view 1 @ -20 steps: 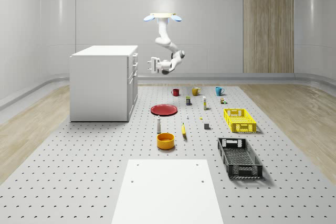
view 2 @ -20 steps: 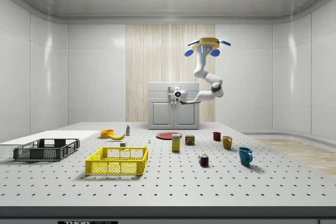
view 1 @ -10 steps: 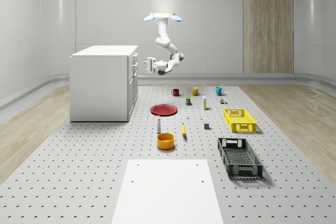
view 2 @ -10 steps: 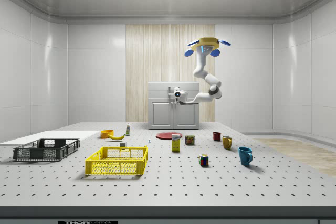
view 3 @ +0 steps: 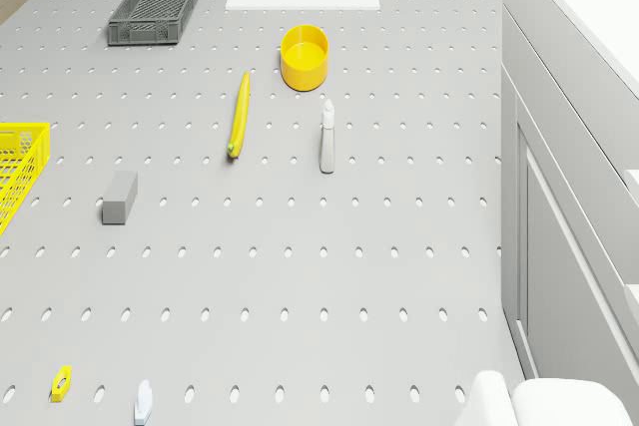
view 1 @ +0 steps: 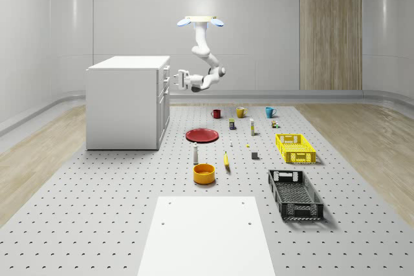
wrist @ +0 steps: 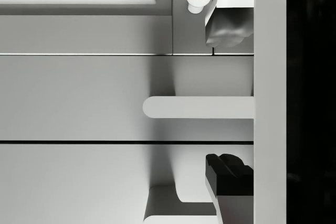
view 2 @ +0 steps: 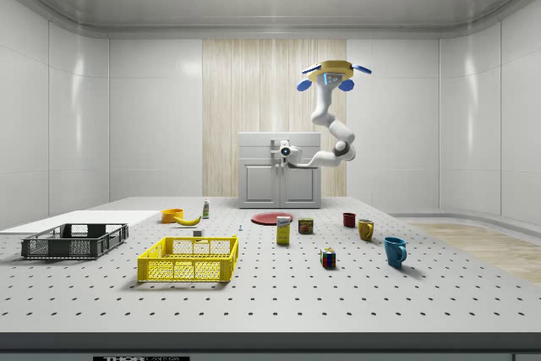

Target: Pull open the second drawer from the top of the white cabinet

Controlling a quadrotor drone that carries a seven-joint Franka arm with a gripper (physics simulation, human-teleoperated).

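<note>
In the whole-scene view, the white box-shaped cabinet (view 1: 129, 103) stands at the left on the grey perforated table (view 1: 97, 211). Its drawers face the view's right, and the second drawer from the top (wrist: 79, 98) is shut. The two-finger gripper (view 1: 178, 78) is just beside the drawer fronts at the upper drawers' height. In the wrist view its fingers (wrist: 227, 174) stand wide apart, one on each side of the white bar-shaped handle (wrist: 197, 107), not touching it. The yellow quadrotor drone (view 1: 201, 22) hovers right of the cabinet, above a flat red round plate (view 1: 202, 135).
</note>
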